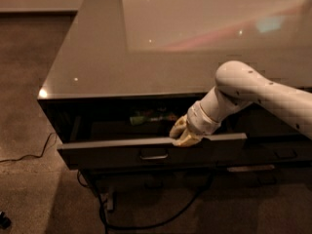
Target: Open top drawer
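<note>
as gripper point(183, 135) touches its rim, top drawer point(109, 153) gapes.

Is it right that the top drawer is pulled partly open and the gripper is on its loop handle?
Not quite. The top drawer is pulled partly open, but the gripper is at the top edge of the drawer front, above and to one side of the loop handle, not on it. The camera view shows this.

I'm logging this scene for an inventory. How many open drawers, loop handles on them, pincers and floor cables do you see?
Top drawer, open: 1
Loop handle on it: 1
Pincer, at the drawer's front edge: 1
Floor cables: 2
Total: 5
</note>
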Motion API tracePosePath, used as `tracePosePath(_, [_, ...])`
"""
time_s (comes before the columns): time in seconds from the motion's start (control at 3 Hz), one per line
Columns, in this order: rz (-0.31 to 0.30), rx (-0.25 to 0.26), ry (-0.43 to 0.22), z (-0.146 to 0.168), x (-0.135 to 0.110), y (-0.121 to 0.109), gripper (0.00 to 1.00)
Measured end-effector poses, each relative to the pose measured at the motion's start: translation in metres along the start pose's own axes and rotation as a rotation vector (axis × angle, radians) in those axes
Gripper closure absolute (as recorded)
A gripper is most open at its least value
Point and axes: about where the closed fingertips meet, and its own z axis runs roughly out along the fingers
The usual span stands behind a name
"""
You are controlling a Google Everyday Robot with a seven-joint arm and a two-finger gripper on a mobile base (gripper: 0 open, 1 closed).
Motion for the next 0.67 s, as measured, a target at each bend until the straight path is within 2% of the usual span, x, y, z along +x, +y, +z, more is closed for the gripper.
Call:
tracePosePath(0.33, [0.0, 0.0, 0.0, -0.0013, -0.0011, -0.0007, 0.82])
tracePosePath(0.67, [0.0, 0.0, 0.0, -0.0013, -0.0011, -0.0007, 0.59])
